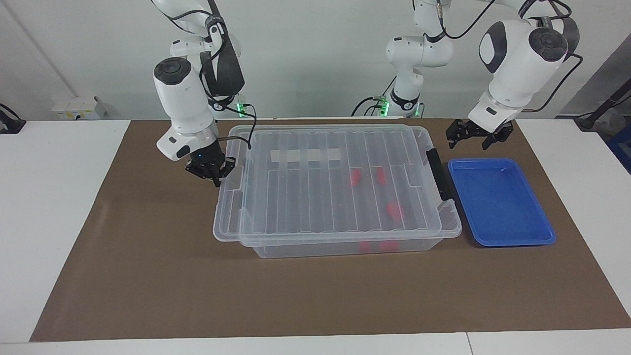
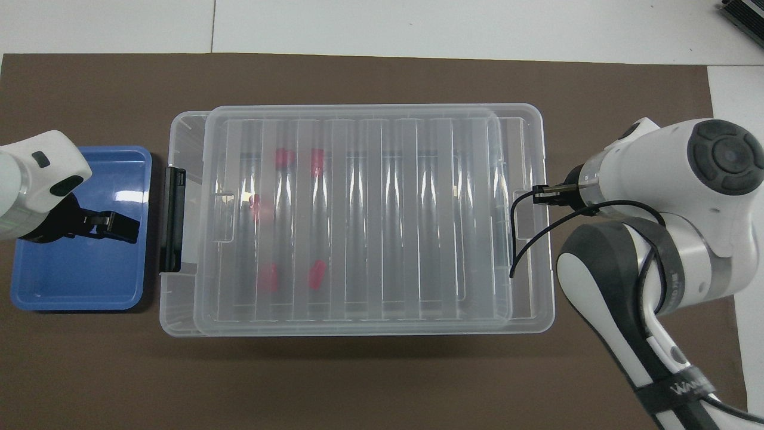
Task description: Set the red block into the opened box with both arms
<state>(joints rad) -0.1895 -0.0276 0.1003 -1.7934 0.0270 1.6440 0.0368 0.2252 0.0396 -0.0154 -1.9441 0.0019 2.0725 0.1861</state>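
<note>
The clear box [image 1: 447, 226] lies in the middle of the brown mat, and its ribbed lid [image 1: 305, 197] covers nearly all of it. Several red blocks [image 1: 394, 211] show blurred through the lid at the left arm's end of the box; the overhead view shows the same red blocks [image 2: 267, 278]. My right gripper [image 1: 211, 171] is shut, with its tips at the lid's end tab at the right arm's end. I cannot tell whether it pinches the tab. My left gripper [image 1: 475, 137] hangs open and holds nothing. In the overhead view the left gripper [image 2: 122, 227] is over the blue tray.
A blue tray [image 1: 498, 207] lies beside the box at the left arm's end, with nothing in it. The box's dark grey latch [image 2: 173, 227] faces the tray. A white tape strip [image 1: 305, 155] shows through the lid. The brown mat [image 1: 197, 286] runs on past the box.
</note>
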